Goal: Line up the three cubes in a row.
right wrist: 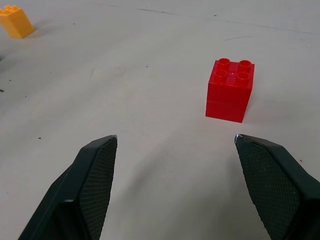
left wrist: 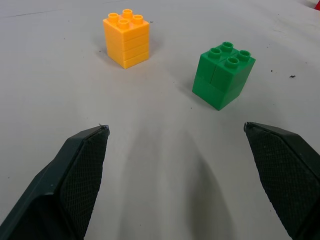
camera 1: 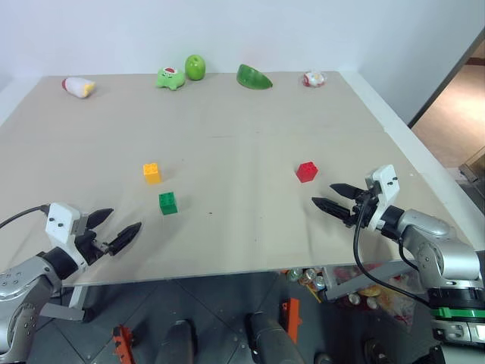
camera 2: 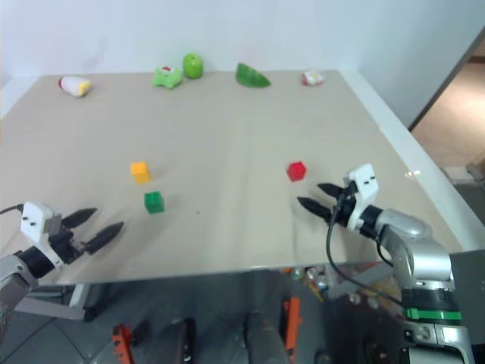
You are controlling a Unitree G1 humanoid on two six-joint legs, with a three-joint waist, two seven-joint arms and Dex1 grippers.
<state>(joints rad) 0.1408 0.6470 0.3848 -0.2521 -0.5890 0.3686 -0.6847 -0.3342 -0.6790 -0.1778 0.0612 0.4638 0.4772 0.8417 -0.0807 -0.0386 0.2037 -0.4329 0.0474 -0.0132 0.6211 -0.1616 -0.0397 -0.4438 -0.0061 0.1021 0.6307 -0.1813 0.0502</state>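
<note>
Right wrist view: red cube stands just ahead of the right gripper, jaws wide and empty — yellow-orange cube and green cube sit ahead of the wide, empty left gripper — likely the approach step; next comes closing on red.

The counter is light beige all over. On it sit a red cube, a green cube and a yellow-orange cube. Each claw has black fingers with a tiny crisscross pattern. Far behind the yellow-orange cube are a green apple and a light green frog toy.
</note>
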